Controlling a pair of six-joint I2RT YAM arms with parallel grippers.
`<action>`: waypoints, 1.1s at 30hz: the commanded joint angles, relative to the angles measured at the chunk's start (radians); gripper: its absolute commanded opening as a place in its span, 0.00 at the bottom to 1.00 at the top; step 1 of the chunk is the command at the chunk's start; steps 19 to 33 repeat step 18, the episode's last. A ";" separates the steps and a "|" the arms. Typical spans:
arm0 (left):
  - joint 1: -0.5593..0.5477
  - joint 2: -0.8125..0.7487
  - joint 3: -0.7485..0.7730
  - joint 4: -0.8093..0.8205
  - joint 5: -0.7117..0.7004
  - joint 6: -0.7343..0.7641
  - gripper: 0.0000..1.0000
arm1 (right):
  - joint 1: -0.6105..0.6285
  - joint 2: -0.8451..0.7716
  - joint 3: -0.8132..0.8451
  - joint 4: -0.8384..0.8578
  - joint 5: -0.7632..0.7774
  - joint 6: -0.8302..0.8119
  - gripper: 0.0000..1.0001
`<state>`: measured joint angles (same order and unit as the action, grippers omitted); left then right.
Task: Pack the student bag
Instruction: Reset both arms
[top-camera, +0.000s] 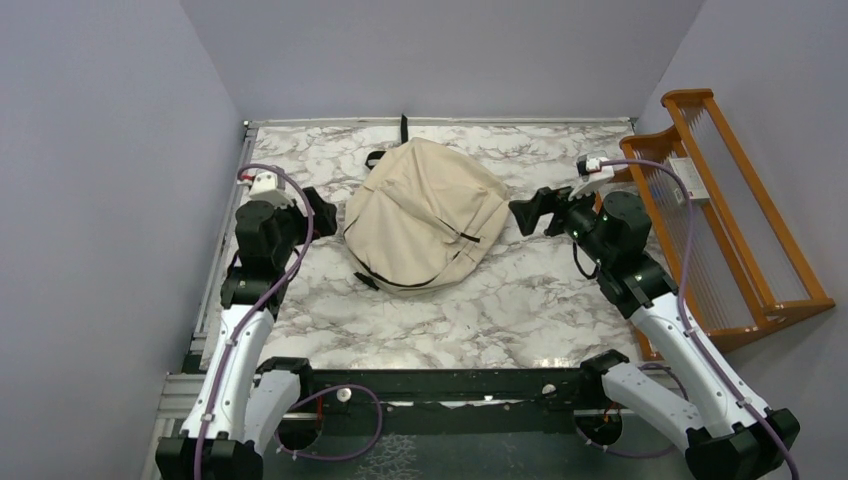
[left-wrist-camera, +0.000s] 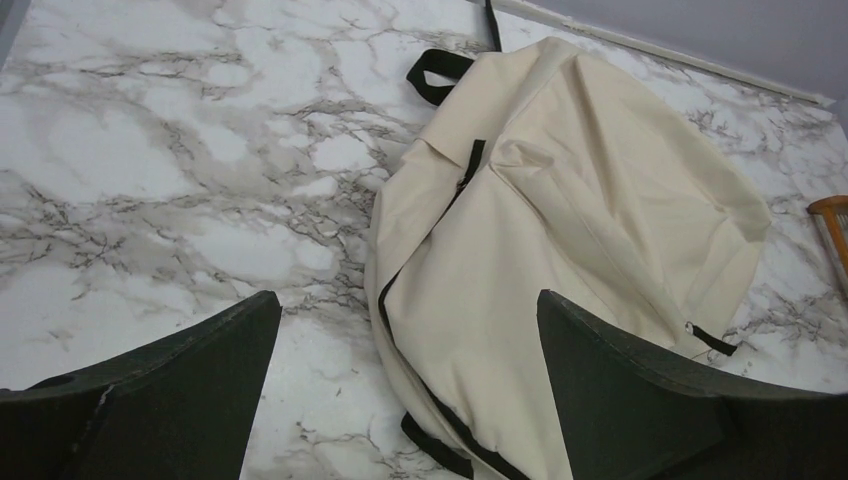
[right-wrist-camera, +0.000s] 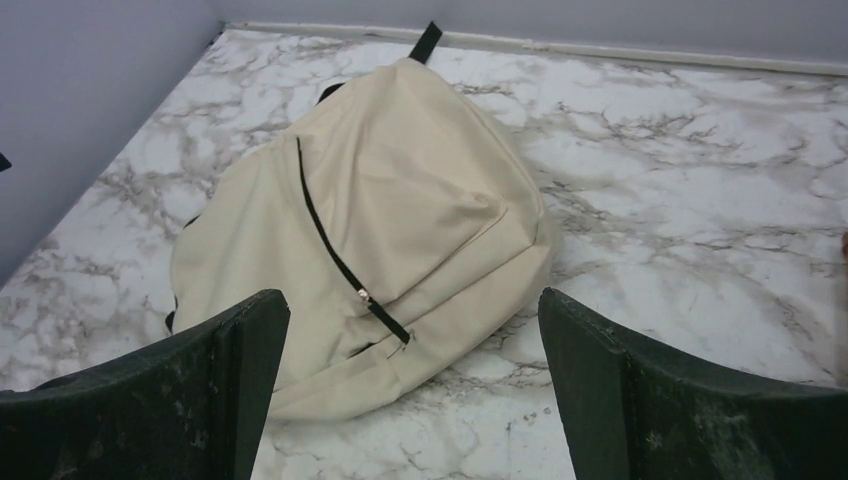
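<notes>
The student bag (top-camera: 425, 215) is a large beige backpack with black straps and zipper trim. It lies flat and zipped on the marble table (top-camera: 450, 320), toward the back middle. It also shows in the left wrist view (left-wrist-camera: 560, 230) and the right wrist view (right-wrist-camera: 380, 220). My left gripper (top-camera: 320, 212) is open and empty, just left of the bag. My right gripper (top-camera: 530, 213) is open and empty, just right of the bag. Neither touches the bag. A black zipper pull (right-wrist-camera: 385, 315) lies on the bag's side nearest the right gripper.
An orange wooden rack (top-camera: 735, 220) stands off the table's right edge, beside the right arm. Grey walls close the left, back and right sides. A black top loop (top-camera: 404, 128) of the bag points at the back wall.
</notes>
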<state>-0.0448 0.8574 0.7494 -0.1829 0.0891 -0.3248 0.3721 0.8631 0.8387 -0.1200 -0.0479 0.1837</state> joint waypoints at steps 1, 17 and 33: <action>0.005 -0.118 -0.071 -0.001 -0.082 -0.023 0.99 | -0.011 -0.061 -0.062 0.028 -0.143 0.041 1.00; 0.000 -0.238 -0.149 -0.027 -0.131 -0.038 0.99 | -0.012 -0.220 -0.282 0.075 -0.063 0.119 1.00; 0.000 -0.238 -0.148 -0.025 -0.132 -0.034 0.99 | -0.011 -0.222 -0.285 0.074 -0.059 0.117 1.00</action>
